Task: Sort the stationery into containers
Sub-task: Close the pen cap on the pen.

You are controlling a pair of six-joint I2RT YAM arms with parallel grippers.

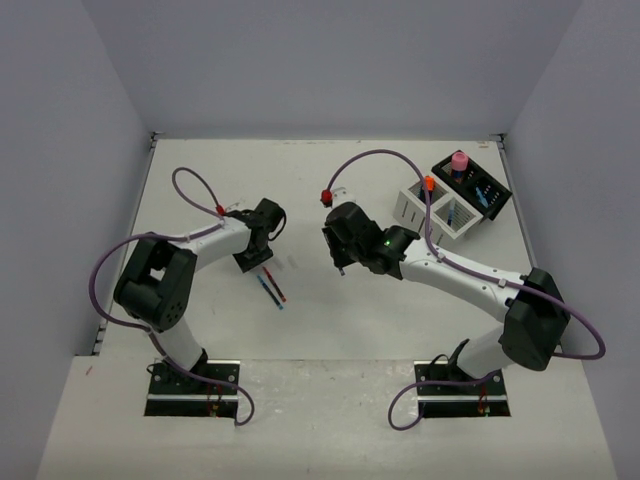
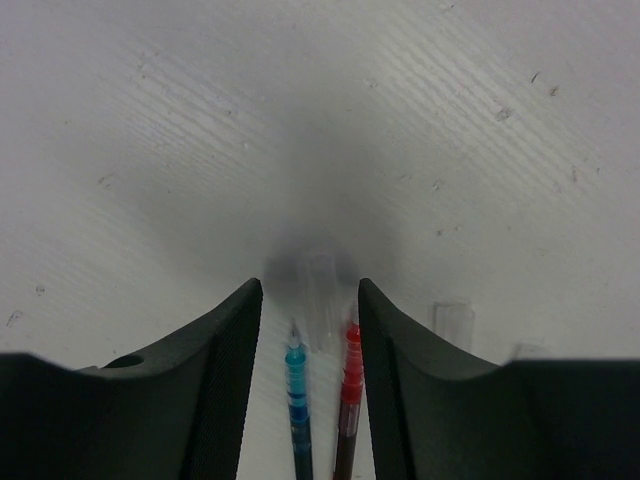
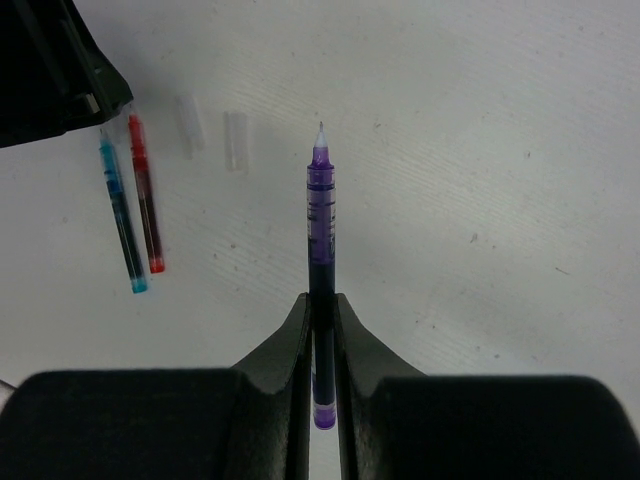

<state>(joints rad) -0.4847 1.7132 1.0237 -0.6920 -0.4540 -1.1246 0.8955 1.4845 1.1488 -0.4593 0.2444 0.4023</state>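
Beside the blue pen (image 2: 297, 400), the red pen (image 2: 349, 385) looks light, stiff and slick; the half-open left hand (image 2: 308, 292) should pinch the clear cap beside it.

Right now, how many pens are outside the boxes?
3: blue pen and red pen side by side, straddled by the left end effector; purple pen in the right end effector. More may be hidden.

You see a blue pen (image 2: 297, 400) and a red pen (image 2: 350, 390) lying flat, side by side (both uncapped); a purple pen (image 3: 320, 210) sits clamped in the right gripper (image 3: 320, 300); far right, a white box (image 1: 410, 208) stands beside a black box (image 1: 440, 166), a pink cylinder (image 1: 459, 160) upright in the black one.
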